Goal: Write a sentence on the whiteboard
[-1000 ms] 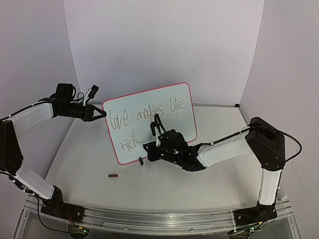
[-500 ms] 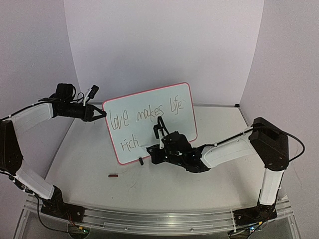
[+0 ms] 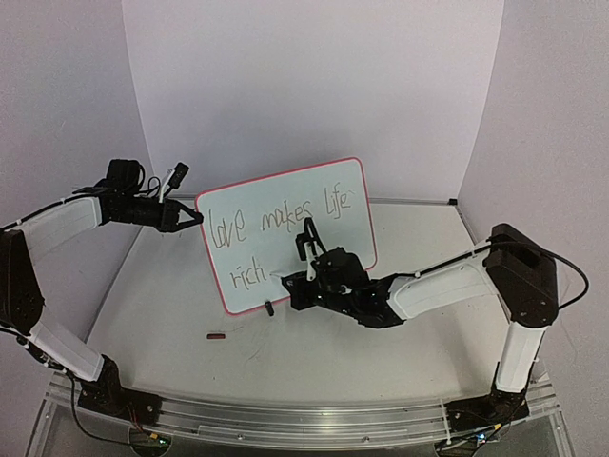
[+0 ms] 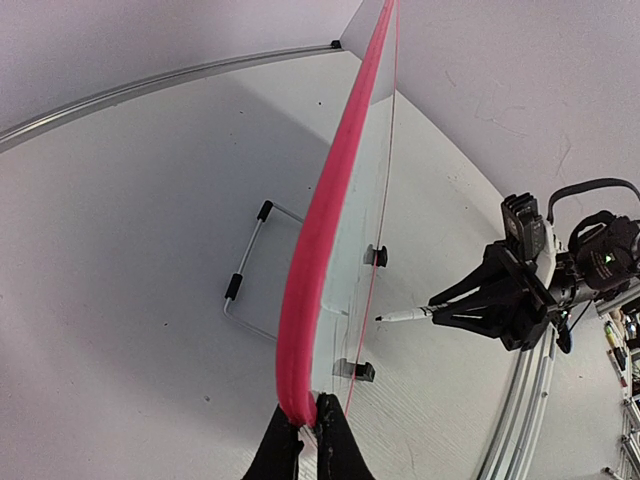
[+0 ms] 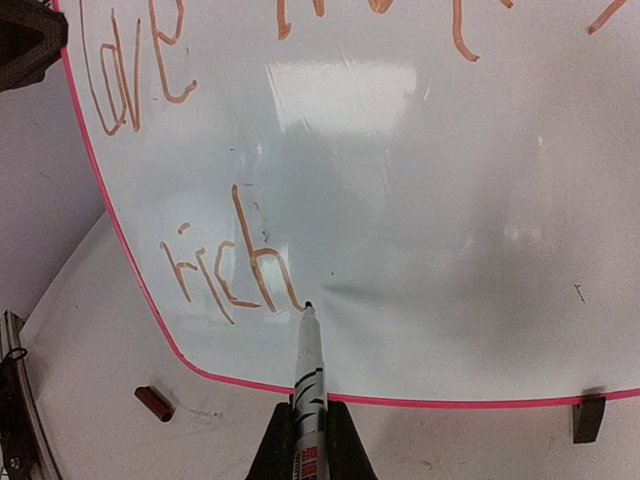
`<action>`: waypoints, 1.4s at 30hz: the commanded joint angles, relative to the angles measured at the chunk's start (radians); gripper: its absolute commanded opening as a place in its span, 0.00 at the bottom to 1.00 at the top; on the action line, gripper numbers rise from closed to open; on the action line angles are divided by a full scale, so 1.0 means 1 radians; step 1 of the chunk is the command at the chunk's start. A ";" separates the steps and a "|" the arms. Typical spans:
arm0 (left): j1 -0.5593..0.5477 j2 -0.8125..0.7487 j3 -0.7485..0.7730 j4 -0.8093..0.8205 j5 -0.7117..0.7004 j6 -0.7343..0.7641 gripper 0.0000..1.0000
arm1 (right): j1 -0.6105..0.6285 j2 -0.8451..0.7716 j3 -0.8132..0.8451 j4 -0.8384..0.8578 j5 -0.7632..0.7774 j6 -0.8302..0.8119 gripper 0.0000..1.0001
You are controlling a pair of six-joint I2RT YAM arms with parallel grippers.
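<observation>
The whiteboard point(image 3: 285, 195) stands upright mid-worktop point(image 3: 285, 367), and the left pincer point(image 4: 305, 425) is clamped shut on its pink frame at the board's 10 o'clock corner. The right pincer point(image 5: 309, 412) is closed on a marker point(image 5: 307, 350), whose tip rests against the board at 3 o'clock of "rich", the second line of the sentence point(image 3: 281, 221). A small dark reddish piece point(image 3: 217, 335) lies on the worktop at the board's 7 o'clock.

Glossy smooth whiteboard point(image 5: 450, 250), matt white table point(image 3: 285, 367), metal front rail point(image 3: 304, 422)
</observation>
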 commanded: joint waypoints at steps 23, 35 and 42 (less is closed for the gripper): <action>-0.022 0.022 0.014 -0.043 -0.056 0.070 0.00 | -0.001 0.065 0.088 -0.053 0.069 0.002 0.00; -0.023 0.022 0.015 -0.044 -0.059 0.068 0.00 | 0.000 0.023 0.065 -0.024 0.044 -0.010 0.00; -0.022 0.028 0.023 -0.067 -0.079 0.056 0.05 | 0.001 -0.127 -0.023 0.053 0.025 -0.049 0.00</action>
